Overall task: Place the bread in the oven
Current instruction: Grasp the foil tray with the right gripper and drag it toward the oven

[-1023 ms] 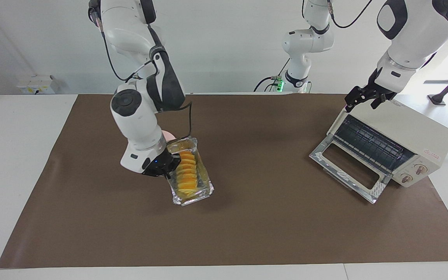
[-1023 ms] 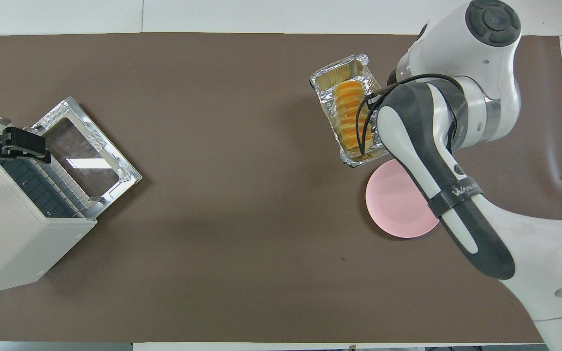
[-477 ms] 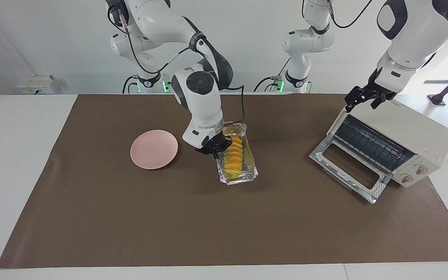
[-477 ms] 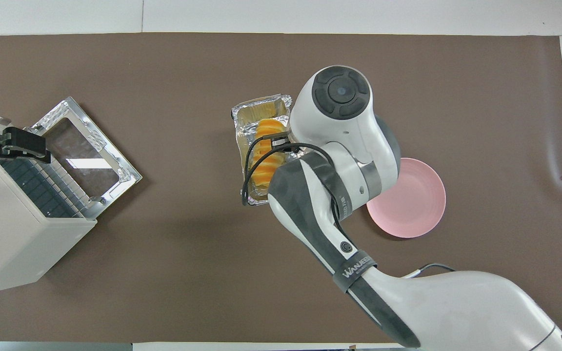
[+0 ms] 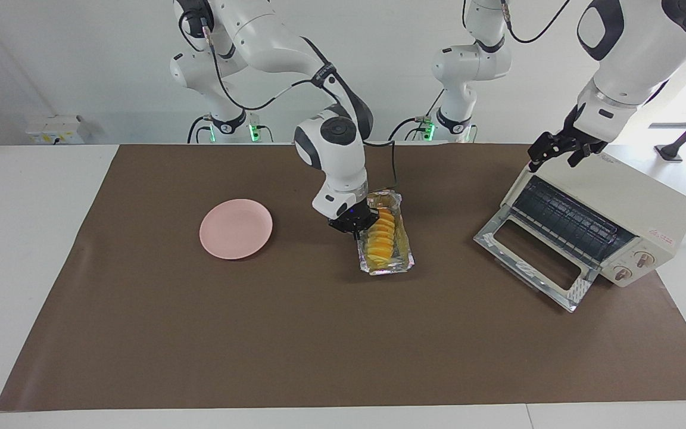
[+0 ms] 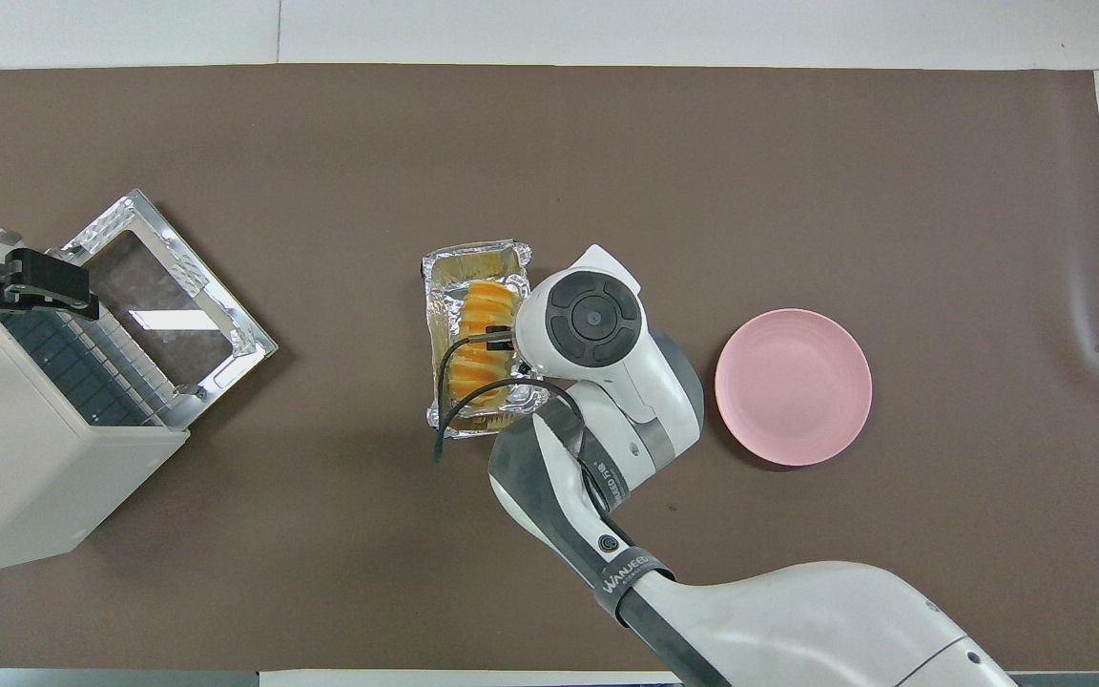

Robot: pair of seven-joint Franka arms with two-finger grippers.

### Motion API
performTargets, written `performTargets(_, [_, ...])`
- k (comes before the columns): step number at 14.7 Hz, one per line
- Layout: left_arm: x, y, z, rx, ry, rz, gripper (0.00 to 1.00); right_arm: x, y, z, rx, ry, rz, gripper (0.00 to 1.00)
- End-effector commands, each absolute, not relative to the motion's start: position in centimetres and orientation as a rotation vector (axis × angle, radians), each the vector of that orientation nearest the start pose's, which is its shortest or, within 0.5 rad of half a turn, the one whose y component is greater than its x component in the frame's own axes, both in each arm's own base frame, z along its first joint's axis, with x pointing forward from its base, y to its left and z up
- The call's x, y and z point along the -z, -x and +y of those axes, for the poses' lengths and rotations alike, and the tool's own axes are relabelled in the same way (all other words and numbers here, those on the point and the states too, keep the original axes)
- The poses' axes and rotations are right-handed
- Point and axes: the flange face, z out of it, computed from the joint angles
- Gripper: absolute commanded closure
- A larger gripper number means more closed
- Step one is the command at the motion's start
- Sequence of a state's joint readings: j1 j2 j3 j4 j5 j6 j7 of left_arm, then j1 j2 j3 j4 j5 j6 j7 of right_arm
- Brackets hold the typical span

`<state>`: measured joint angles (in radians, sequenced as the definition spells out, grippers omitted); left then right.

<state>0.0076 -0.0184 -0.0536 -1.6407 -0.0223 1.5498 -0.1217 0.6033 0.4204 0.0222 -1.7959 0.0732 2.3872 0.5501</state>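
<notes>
The bread (image 5: 382,235), a ridged yellow-orange loaf, lies in a crinkled foil tray (image 5: 388,269) in the middle of the mat. My right gripper (image 5: 359,228) is shut on the tray's long rim on the side toward the right arm's end. I cannot tell if the tray touches the mat. In the overhead view the bread (image 6: 481,329) and the tray (image 6: 473,259) show, and the wrist covers the gripper. The cream-white oven (image 5: 620,199) stands at the left arm's end with its glass door (image 5: 533,253) dropped open. My left gripper (image 5: 555,156) is open at the oven's top edge.
A round pink plate (image 5: 236,229) lies bare on the brown mat toward the right arm's end. The oven (image 6: 15,477) and its open door (image 6: 168,305) take up the left arm's end of the mat.
My right gripper has carried the foil tray with the bread from beside the pink plate toward the oven and lower over the mat. The left arm has not moved.
</notes>
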Motion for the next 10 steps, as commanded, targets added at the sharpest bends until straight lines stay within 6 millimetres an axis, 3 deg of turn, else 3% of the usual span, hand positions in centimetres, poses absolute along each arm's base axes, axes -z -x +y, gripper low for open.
performTargets(1, [-60.5, -54.2, -2.6, -0.114, 3.167, -0.124, 0.0, -32.1, -51.6, 38.8, 0.186, 2.969, -0.032, 1.0])
performTargets(5, [-60.5, -54.2, -2.6, -0.114, 3.167, -0.132, 0.0, -32.1, -51.5, 38.9, 0.174, 2.971, 0.015, 1.0])
performTargets(6, [-60.5, -54.3, -2.6, -0.107, 3.167, -0.134, 0.0, -32.2, -51.4, 39.0, 0.171, 2.971, 0.025, 0.46])
performTargets(7, [-60.6, -54.3, -2.8, -0.104, 3.168, -0.125, 0.0, -32.2, -51.4, 39.0, 0.166, 2.973, 0.033, 0.0])
performTargets(10, [-60.6, -54.3, -3.2, -0.1, 3.168, -0.117, 0.0, -33.1, -51.6, 38.6, 0.134, 2.981, 0.116, 0.0])
